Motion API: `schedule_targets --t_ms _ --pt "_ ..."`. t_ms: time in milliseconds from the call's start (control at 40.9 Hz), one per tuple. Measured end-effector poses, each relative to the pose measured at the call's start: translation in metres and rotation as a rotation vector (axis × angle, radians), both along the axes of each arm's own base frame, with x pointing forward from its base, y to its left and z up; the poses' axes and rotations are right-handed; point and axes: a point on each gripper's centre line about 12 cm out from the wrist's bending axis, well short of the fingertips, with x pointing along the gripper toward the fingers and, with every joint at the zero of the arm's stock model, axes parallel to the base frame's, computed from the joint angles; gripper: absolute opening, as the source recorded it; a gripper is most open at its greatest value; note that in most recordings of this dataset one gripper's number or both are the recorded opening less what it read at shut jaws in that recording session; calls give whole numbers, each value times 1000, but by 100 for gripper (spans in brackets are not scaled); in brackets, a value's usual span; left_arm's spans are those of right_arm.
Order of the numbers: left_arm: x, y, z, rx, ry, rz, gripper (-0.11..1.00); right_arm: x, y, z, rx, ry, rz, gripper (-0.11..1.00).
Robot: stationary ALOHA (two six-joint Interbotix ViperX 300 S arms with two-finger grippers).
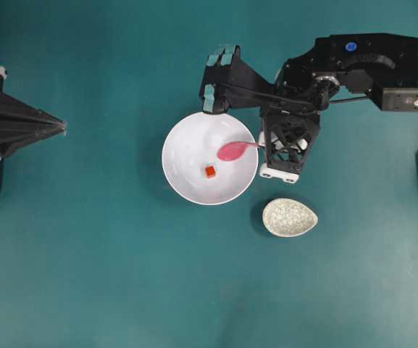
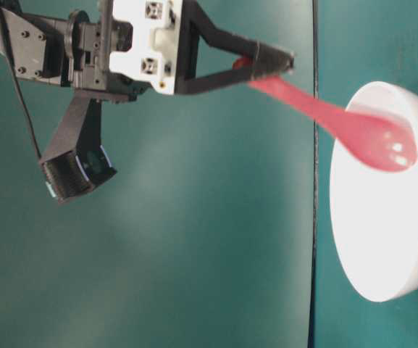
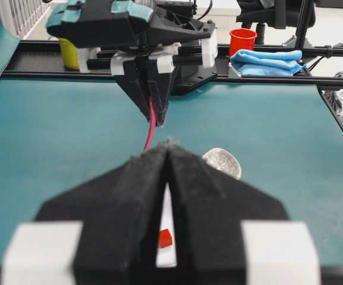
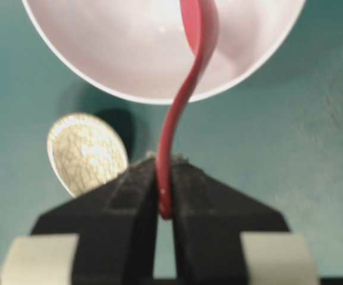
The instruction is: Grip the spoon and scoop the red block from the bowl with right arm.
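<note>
Over on the left, the left hand (image 1: 62, 127) sits idle, fingers pressed together on nothing, well apart from the action. In the white bowl (image 1: 183, 181) lies one red block (image 1: 210, 171), just near-left of the spoon (image 1: 232, 151) scoop hovering above it. The spoon's long axis runs left-right, handle end clamped in the right hand (image 1: 264, 145) beside the bowl's right rim. One bowl, one block, one spoon, one speckled oval dish (image 1: 290, 217) on the tabletop (image 1: 85, 275).
</note>
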Motion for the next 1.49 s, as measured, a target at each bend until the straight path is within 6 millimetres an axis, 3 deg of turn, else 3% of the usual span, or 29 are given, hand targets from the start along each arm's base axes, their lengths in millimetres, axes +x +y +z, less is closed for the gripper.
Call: schedule_targets --t_ms 122,269,415,782,1075,1490 --pt "0 0 -1 -2 6 0 0 -8 2 15 6 17 10 5" --pt "0 0 -2 -2 14 -1 0 -24 6 53 13 -43 -31 5" --pt "0 -1 -2 0 14 -4 0 -43 22 72 40 -81 -77 5" --pt "0 -1 -2 -2 14 -4 0 -94 82 44 110 -117 -98 5" --pt "0 -1 -2 -2 14 -4 0 -110 91 2 134 -175 -155 5" --pt "0 -1 -2 -2 14 -6 0 -121 95 -29 128 -197 -152 5"
